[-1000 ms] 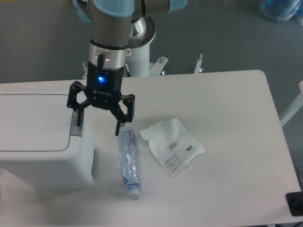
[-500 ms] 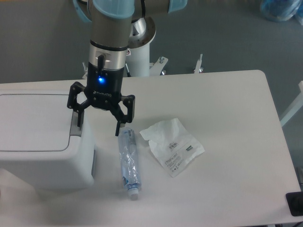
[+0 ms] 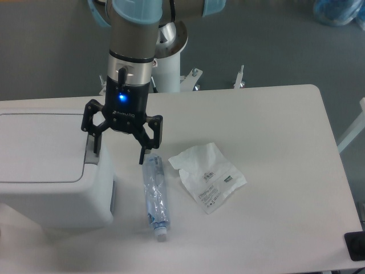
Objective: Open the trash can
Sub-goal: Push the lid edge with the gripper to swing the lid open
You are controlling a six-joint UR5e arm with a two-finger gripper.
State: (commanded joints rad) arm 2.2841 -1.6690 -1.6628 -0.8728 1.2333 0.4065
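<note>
The gripper (image 3: 120, 153), fingers apart, is hovering over the grey tab (image 3: 91, 154) of the trash can (image 3: 51, 171), sitting closed at the table's left. Next: pressing down on the tab.

Below and just right of my hand (image 3: 120, 151) I see a crushed clear plastic bottle (image 3: 155, 196) lying lengthwise on the white counter (image 3: 274, 125), its cap end pointing toward the near edge. Its far end lies close under the hand's right finger; I cannot tell whether they touch. Further right of the hand lies a crumpled white plastic wrapper (image 3: 207, 176) with small printed text and a green mark, near the bottle but apart from it. Beyond the counter I see grey floor (image 3: 274, 40), with a pale blue bag (image 3: 340, 11) far to the hand's upper right.
</note>
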